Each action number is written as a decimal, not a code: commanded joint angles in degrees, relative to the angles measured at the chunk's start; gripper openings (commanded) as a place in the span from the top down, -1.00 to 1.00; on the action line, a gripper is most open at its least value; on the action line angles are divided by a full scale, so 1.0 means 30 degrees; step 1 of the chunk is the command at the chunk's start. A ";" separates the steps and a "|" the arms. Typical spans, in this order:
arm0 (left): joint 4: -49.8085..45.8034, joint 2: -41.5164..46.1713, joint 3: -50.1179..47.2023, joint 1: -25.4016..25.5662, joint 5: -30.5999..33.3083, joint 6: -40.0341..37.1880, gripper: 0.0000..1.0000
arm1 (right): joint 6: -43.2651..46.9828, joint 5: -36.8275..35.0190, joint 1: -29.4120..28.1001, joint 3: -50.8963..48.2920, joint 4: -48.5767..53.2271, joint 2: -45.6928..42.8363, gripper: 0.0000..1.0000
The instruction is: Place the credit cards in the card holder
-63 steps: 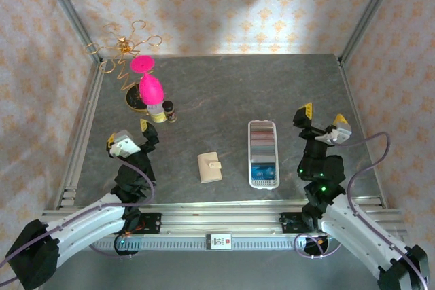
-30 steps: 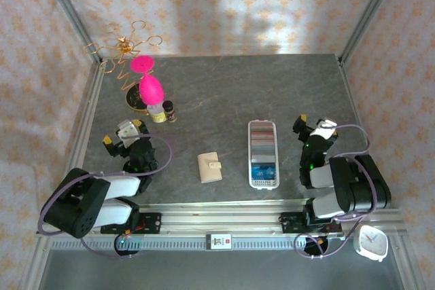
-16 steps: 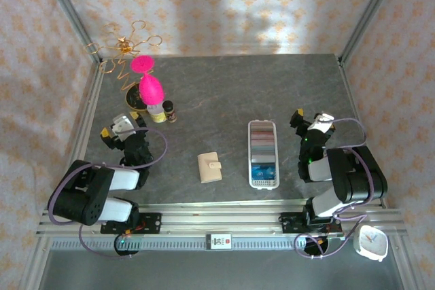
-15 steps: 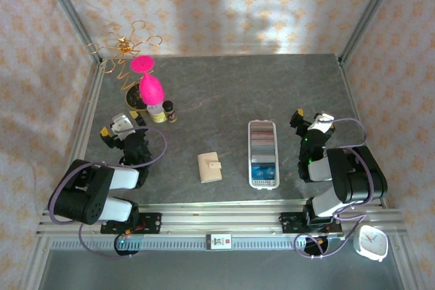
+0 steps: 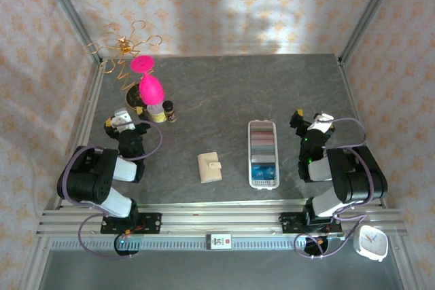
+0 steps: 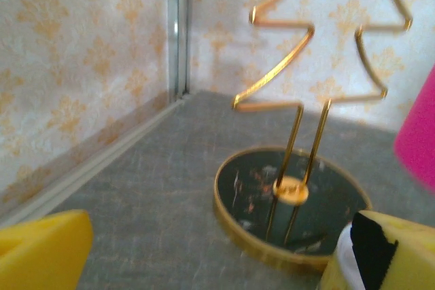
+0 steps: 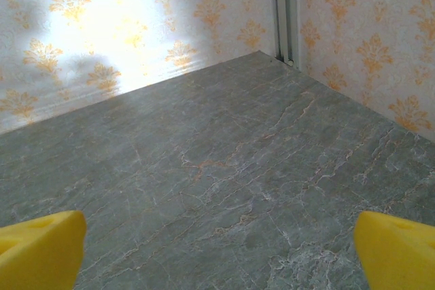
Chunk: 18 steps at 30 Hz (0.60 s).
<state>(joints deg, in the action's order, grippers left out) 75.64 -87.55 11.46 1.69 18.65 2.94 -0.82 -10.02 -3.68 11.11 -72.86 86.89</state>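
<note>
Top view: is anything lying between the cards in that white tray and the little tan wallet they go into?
Nothing visible does. The credit cards sit in the white tray, and only bare table separates it from the card holder to its left. The tray's rim surrounds them, though.

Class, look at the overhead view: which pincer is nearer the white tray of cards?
Right. The right pincer sits open just right of the white tray. The left pincer is far off to its left, beyond the card holder, by the gold stand.
</note>
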 commanded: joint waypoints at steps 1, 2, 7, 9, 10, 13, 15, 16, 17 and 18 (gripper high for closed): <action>0.0785 -0.0197 -0.0093 -0.0038 -0.1040 0.0151 -0.99 | 0.0273 0.0001 0.0114 0.0314 0.0025 0.0077 -0.99; 0.2287 -0.0593 -0.0366 -0.0013 -0.1002 -0.0087 -0.99 | 0.0273 0.0001 0.0118 0.0333 -0.0001 0.0062 -0.99; 0.1351 -0.0350 -0.0239 -0.0008 -0.1011 0.0009 -0.99 | 0.0273 0.0000 0.0125 0.0327 0.0024 0.0084 -0.99; 0.0168 0.0015 0.0015 0.0043 -0.1091 0.0133 -0.99 | 0.0273 0.0008 0.0111 0.0327 0.0029 0.0069 -0.99; 0.0645 -0.0144 -0.0071 0.0036 -0.1083 0.0052 -0.99 | 0.0273 0.0016 0.0114 0.0316 0.0007 0.0084 -0.99; 0.0578 -0.0117 -0.0052 0.0036 -0.1106 0.0085 -0.99 | 0.0302 -0.0010 0.0089 0.0310 -0.0015 0.0045 -0.99; 0.1117 -0.0283 -0.0156 0.0035 -0.1071 -0.0038 -0.99 | 0.0303 -0.0057 0.0056 0.0311 -0.0016 0.0069 -0.99; 0.1019 -0.0250 -0.0144 0.0049 -0.1092 -0.0035 -0.99 | 0.0317 -0.0043 0.0055 0.0314 -0.0017 0.0070 -0.99; 0.0758 -0.0151 -0.0103 0.0029 -0.1091 0.0019 -0.99 | 0.0323 -0.0050 0.0055 0.0309 -0.0008 0.0069 -0.99; 0.0831 -0.0194 -0.0100 0.0050 -0.1115 0.0019 -0.99 | 0.0317 -0.0057 0.0056 0.0309 -0.0016 0.0069 -0.99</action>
<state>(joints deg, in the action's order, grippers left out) 76.58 -88.01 11.25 1.61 16.64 3.01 -0.80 -10.02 -3.68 11.16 -72.86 86.91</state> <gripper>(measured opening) 0.994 0.997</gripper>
